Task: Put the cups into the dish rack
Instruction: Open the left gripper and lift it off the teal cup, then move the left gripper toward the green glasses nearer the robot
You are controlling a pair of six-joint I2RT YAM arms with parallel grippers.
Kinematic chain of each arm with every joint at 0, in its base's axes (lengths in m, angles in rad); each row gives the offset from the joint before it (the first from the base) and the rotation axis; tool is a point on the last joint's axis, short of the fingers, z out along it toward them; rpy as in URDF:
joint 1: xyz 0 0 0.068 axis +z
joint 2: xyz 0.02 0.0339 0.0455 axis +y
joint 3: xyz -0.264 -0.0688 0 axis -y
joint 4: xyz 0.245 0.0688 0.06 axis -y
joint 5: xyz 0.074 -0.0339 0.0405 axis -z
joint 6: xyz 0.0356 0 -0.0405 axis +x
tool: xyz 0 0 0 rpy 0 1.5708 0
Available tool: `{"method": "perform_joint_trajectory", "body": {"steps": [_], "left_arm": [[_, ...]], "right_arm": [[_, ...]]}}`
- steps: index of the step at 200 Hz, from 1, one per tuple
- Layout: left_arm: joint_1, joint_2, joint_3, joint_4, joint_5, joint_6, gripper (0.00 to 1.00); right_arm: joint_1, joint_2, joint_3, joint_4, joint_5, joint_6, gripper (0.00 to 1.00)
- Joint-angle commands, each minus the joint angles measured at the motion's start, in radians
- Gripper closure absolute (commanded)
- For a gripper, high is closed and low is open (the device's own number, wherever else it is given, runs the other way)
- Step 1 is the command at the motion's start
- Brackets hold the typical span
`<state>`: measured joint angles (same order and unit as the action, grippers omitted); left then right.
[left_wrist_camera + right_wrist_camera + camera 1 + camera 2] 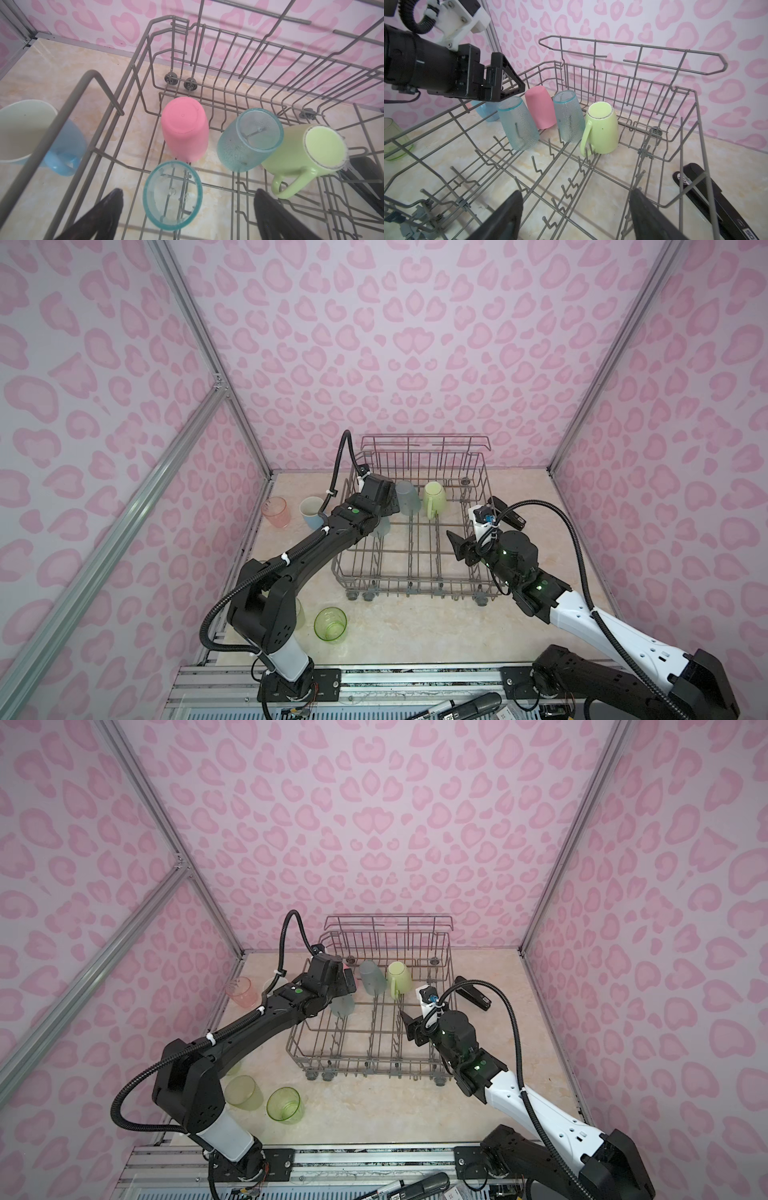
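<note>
The grey wire dish rack (419, 587) stands mid-table. Upside down on its tines at the far left are a teal tumbler (172, 195), a pink cup (185, 128), a second teal tumbler (249, 141) and a light-green mug (307, 153). My left gripper (189, 193) hangs open just above the nearer teal tumbler (518, 124), its fingers apart from it. My right gripper (575, 195) is open and empty over the rack's right side (457, 545). Outside the rack on the left stand a salmon tumbler (276, 512) and a light-blue mug (311, 512). Green tumblers (283, 1104) (243, 1092) sit near the front left.
A black stapler (507, 512) lies on the table just right of the rack. The rack's taller back rail (424, 439) stands close to the rear wall. Metal frame rails and markers (478, 703) run along the front edge.
</note>
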<state>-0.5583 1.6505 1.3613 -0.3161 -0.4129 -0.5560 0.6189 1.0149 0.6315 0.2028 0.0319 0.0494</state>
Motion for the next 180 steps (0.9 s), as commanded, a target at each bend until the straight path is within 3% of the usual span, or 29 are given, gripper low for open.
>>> {"method": "perform_joint_trajectory", "body": {"steps": [1,106,146,180], "left_arm": [[0.0,-0.043,0.035,-0.081,0.017,0.001,0.03],[0.006,-0.224,0.167,-0.623,0.039,-0.012,0.16],[0.006,-0.355,0.053,-0.774,0.131,-0.178,0.21],[0.008,-0.474,-0.01,-0.883,0.128,-0.189,0.23]], "right_arm": [[-0.001,-0.013,0.003,-0.018,-0.012,-0.003,0.2],[0.003,-0.043,0.016,-0.142,-0.073,-0.042,0.22],[0.002,-0.073,-0.022,-0.148,-0.079,-0.068,0.22],[0.002,-0.094,-0.046,-0.141,-0.104,-0.078,0.22]]}}
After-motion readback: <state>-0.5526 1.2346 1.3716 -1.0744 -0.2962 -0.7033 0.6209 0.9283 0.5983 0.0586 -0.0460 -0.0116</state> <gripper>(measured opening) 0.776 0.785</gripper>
